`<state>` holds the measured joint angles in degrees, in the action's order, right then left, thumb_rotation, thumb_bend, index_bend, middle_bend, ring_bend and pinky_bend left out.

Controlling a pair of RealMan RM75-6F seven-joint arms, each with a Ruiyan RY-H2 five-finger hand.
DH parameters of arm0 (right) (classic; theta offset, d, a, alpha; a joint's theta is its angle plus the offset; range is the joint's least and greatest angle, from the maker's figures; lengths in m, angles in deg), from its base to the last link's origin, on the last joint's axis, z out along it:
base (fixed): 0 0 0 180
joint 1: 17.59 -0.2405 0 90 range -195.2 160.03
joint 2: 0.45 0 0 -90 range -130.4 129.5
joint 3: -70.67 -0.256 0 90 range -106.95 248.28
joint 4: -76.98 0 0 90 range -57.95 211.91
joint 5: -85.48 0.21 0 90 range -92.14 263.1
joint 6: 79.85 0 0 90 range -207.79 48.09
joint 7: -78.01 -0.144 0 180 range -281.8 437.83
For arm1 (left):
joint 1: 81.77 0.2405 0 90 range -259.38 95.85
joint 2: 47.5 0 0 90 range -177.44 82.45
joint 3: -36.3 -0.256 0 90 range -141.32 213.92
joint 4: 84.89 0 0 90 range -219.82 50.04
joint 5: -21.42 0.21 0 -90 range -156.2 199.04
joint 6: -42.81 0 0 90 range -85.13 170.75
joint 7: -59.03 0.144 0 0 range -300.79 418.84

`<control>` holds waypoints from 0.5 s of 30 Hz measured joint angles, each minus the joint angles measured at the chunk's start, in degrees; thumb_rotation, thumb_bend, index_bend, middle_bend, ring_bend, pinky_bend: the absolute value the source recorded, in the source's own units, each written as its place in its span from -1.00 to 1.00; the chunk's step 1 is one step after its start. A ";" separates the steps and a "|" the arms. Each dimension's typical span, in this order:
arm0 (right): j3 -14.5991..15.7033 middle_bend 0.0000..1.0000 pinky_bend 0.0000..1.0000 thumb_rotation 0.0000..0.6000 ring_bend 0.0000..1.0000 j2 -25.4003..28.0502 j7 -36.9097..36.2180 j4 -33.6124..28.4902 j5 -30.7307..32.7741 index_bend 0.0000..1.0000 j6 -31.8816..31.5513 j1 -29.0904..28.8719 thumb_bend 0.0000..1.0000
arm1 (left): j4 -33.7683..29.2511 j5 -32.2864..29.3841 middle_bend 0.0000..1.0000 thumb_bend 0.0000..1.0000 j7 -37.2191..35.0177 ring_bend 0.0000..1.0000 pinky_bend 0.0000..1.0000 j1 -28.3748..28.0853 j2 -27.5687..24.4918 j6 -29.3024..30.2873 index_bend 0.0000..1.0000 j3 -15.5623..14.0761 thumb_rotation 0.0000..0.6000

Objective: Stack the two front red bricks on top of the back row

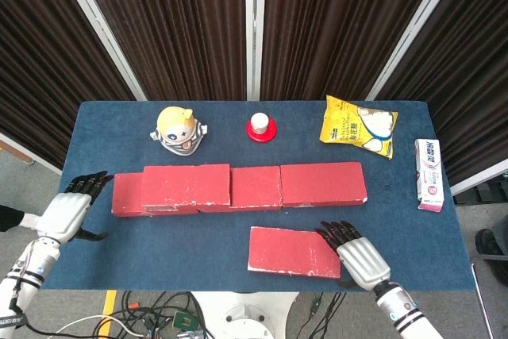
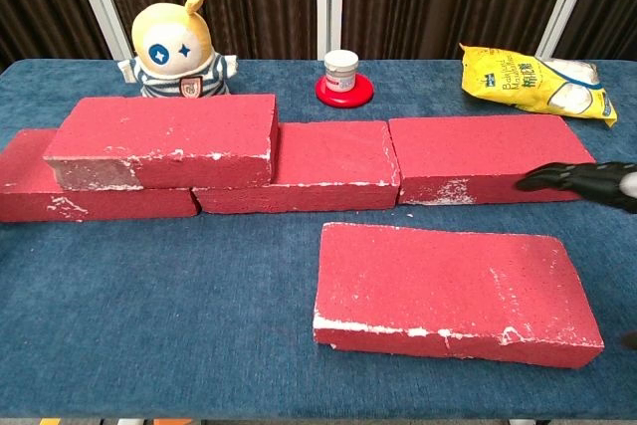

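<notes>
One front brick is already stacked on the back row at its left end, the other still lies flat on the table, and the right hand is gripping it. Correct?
Not quite: the right hand is open above the front brick's right end, not gripping it, as the head view shows. The stacked brick and the rest stand as you say.

Rough, matt red bricks with chalky white scuffs lie on a blue napped cloth table cover.

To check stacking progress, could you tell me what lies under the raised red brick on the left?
The raised red brick rests on the back row, spanning the left brick and middle brick. Their covered tops are hidden.
</notes>
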<state>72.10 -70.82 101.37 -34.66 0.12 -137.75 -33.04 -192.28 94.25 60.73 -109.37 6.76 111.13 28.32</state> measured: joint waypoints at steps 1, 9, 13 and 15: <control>-0.29 -1.00 -1.00 1.00 -1.00 -1.94 1.34 0.40 1.25 -1.00 0.22 -0.39 -1.00 | 1.00 1.05 -1.00 -1.00 -0.43 -1.00 -1.00 0.82 0.20 0.29 -1.00 -0.01 1.00; -1.53 -1.00 -1.00 1.00 -1.00 -9.68 10.09 1.82 9.07 -1.00 0.61 -2.51 -1.00 | 3.26 3.39 -1.00 -1.00 -3.01 -1.00 -1.00 2.84 -0.25 -1.58 -1.00 -0.08 1.00; -1.88 -1.00 -1.00 1.00 -1.00 -12.60 13.60 1.93 13.47 -1.00 0.67 -3.84 -1.00 | 4.11 3.58 -1.00 -1.00 -4.52 -1.00 -1.00 3.70 -0.94 -2.37 -1.00 0.50 1.00; -1.98 -1.00 -1.00 1.00 -1.00 -13.46 14.32 1.98 15.11 -1.00 0.73 -4.43 -1.00 | 4.33 3.65 -1.00 -1.00 -4.98 -1.00 -1.00 4.01 -1.22 -2.79 -1.00 0.71 1.00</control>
<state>70.12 -84.28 115.69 -32.68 15.23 -137.02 -37.47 -187.95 97.90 55.76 -105.35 5.54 108.34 29.04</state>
